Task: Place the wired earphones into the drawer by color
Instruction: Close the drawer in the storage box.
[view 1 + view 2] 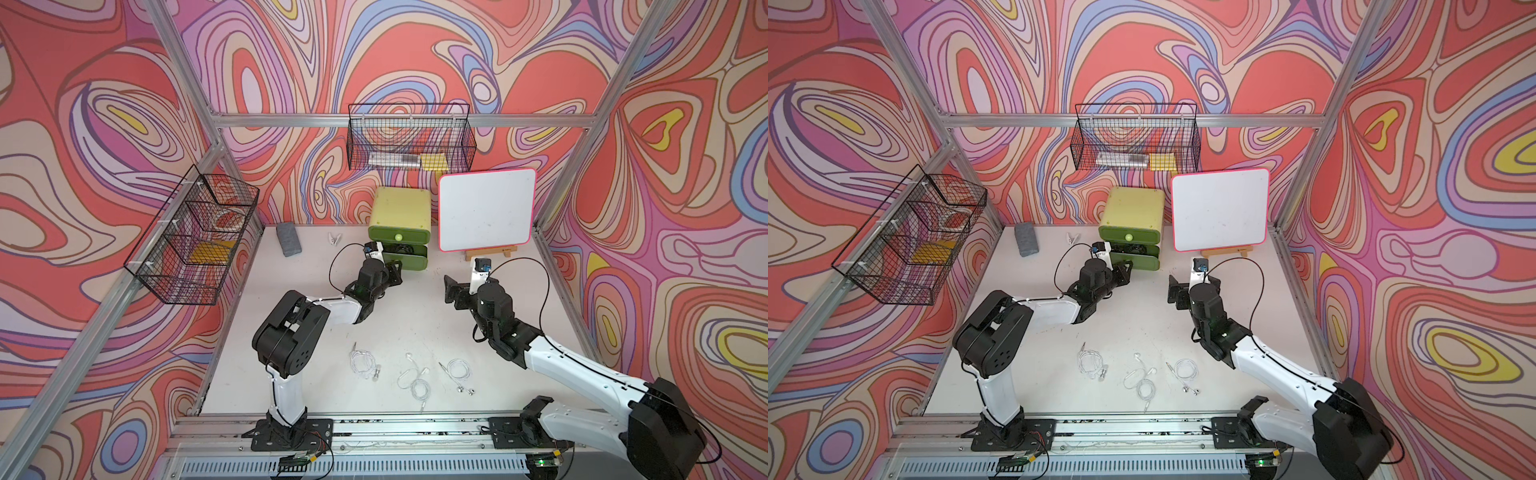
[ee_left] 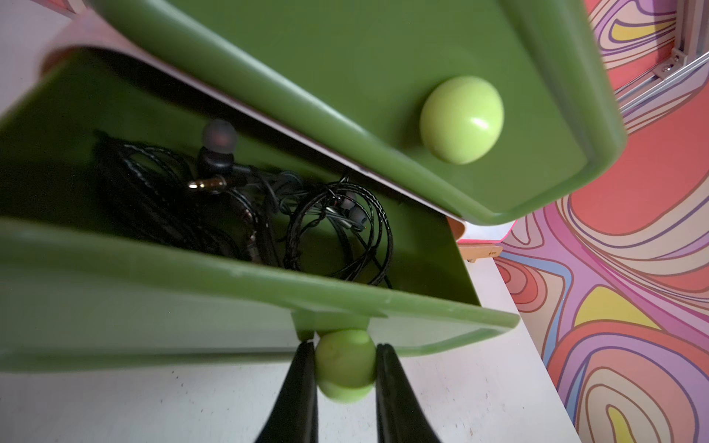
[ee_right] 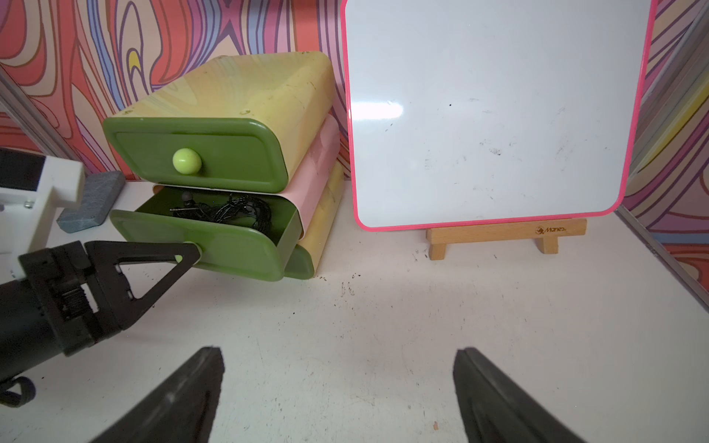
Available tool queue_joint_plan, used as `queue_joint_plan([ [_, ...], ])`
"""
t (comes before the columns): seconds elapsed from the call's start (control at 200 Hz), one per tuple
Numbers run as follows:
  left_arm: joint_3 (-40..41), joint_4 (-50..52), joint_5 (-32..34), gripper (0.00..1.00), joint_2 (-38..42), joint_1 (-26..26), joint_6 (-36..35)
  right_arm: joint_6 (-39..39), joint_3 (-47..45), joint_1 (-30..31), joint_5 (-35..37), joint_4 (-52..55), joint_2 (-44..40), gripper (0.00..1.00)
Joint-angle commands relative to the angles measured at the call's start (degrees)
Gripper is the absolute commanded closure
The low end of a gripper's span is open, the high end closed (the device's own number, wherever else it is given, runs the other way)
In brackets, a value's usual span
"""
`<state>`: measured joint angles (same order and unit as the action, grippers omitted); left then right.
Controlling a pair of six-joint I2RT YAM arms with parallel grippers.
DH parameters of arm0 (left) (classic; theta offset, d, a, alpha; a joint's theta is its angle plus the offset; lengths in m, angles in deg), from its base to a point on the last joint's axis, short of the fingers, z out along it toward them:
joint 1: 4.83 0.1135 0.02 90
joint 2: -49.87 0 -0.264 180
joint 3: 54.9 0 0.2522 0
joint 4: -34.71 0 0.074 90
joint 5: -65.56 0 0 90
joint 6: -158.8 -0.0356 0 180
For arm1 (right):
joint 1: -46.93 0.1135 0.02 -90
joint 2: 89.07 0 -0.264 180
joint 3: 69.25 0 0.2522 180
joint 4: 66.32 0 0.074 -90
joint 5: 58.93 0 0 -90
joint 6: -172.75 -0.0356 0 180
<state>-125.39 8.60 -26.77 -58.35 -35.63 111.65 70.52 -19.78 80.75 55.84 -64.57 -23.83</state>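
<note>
The drawer cabinet (image 1: 401, 212) stands at the back of the table, pale yellow-green with dark-green fronts. Its middle drawer (image 3: 215, 245) is pulled partly out and holds tangled black wired earphones (image 2: 238, 214). My left gripper (image 2: 345, 349) is shut on that drawer's round light-green knob (image 2: 345, 368). The top drawer (image 3: 195, 153) is closed. Three white wired earphones (image 1: 363, 363) (image 1: 415, 380) (image 1: 459, 370) lie coiled near the table's front. My right gripper (image 3: 337, 383) hovers open over bare table, to the right of the cabinet, holding nothing.
A pink-framed whiteboard (image 1: 486, 210) on a wooden easel stands right of the cabinet. A grey eraser (image 1: 288, 238) and a white clip (image 1: 334, 239) lie at the back left. Black wire baskets hang on the back wall (image 1: 411, 139) and the left wall (image 1: 195, 237).
</note>
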Motion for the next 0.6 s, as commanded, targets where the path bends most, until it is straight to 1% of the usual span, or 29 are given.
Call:
queue_joint_plan([
  [0.0, -2.58, -3.59, -1.62, 0.79, -1.73, 0.56, -1.79, 0.54, -0.68, -0.16, 1.12, -0.65, -0.9, 0.04],
  [0.371, -7.5, -6.22, -2.94, 0.79, -6.69, 2.02, -2.39, 0.8, -0.63, -0.16, 1.42, -0.91, -0.46, 0.04],
  [0.591, -9.36, -7.7, -2.96, 0.76, -8.79, 2.29, -2.64, 0.97, -0.63, -0.15, 1.51, -0.91, -0.37, 0.04],
])
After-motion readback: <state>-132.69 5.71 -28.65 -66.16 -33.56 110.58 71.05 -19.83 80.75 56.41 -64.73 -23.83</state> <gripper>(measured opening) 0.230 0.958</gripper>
